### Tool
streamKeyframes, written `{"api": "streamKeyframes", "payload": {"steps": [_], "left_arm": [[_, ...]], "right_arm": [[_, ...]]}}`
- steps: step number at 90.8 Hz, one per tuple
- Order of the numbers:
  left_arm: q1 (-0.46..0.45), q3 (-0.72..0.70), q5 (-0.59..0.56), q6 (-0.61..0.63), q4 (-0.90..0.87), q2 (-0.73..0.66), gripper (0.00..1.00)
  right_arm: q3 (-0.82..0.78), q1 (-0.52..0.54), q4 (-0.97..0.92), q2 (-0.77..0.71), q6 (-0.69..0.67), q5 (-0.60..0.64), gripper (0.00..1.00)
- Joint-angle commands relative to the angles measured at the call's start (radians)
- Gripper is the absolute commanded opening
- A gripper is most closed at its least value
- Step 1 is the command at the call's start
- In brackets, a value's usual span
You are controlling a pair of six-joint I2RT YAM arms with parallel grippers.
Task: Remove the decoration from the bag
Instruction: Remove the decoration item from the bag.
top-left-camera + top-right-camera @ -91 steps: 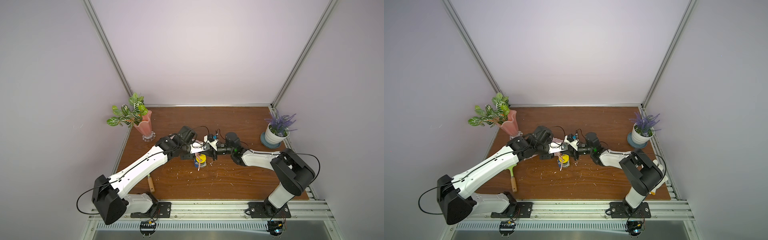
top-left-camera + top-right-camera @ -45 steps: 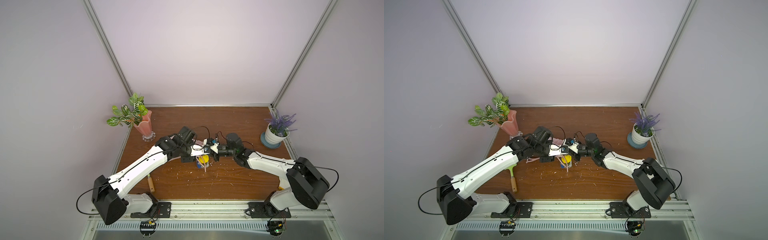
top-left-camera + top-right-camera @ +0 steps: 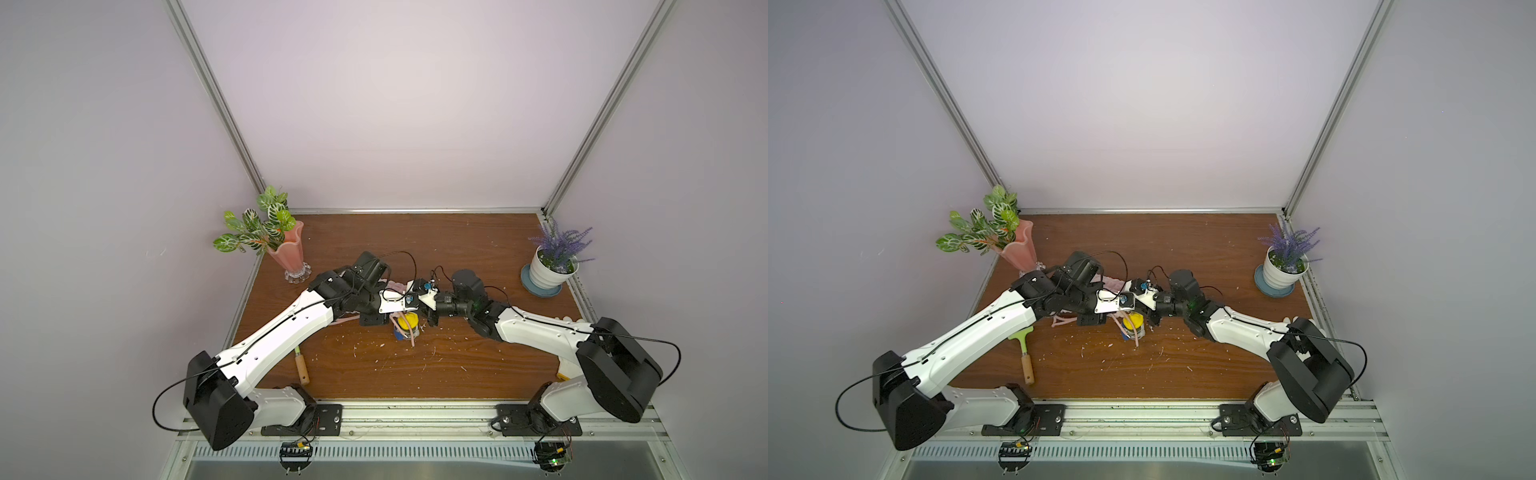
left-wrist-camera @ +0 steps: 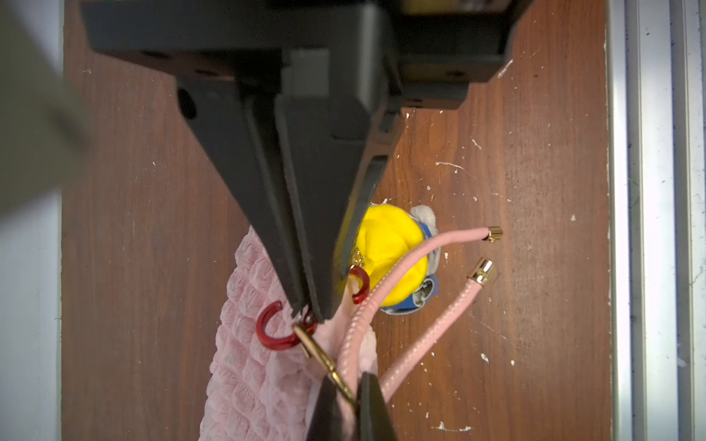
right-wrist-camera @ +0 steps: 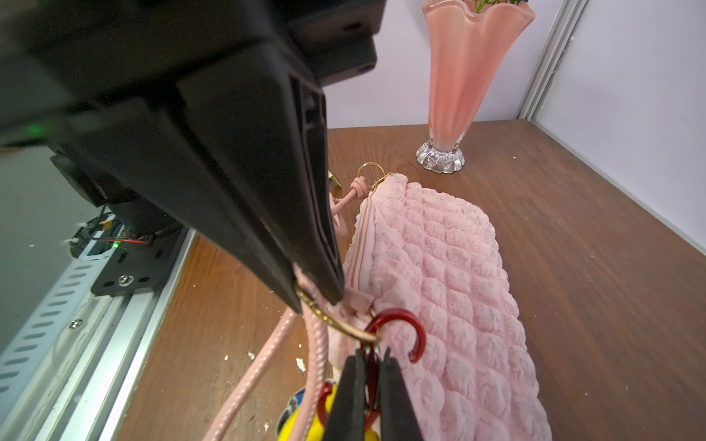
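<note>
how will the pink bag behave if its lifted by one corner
Probably floppy: the bag is soft puffy quilted fabric and would likely sag. Its crinkled texture should grip well, not slip. The strap has loose ends that would probably dangle.

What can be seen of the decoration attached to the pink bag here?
The decoration is a small soft-looking figurine: rounded yellow top, blue body, grey-white end. It hangs or lies beside the quilted bag; which cannot be told. Translucent red C-shaped links join it to a gold clasp at the bag's corner. The right pincer is shut on a red link, the left pincer on the gold clasp. A pink strap crosses its yellow top.
</note>
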Motion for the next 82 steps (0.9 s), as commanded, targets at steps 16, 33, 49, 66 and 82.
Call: {"api": "streamKeyframes", "payload": {"steps": [16,33,49,66,82], "left_arm": [[0.064,0.04,-0.062,-0.178,0.042,-0.04,0.0],[0.092,0.036,-0.038,-0.191,0.031,-0.04,0.0],[0.116,0.051,-0.001,-0.204,0.029,-0.02,0.0],[0.117,0.052,0.02,-0.227,0.009,0.002,0.0],[0.117,0.055,0.027,-0.215,0.002,0.022,0.0]], "right_arm": [[-0.061,0.003,0.093,-0.012,0.007,-0.082,0.0],[-0.112,-0.012,0.18,-0.023,0.07,-0.079,0.0],[-0.121,-0.003,0.152,-0.045,0.002,-0.041,0.0],[-0.117,0.02,0.096,-0.09,-0.105,0.046,0.0],[-0.063,0.08,-0.03,-0.109,-0.267,0.13,0.0]]}}
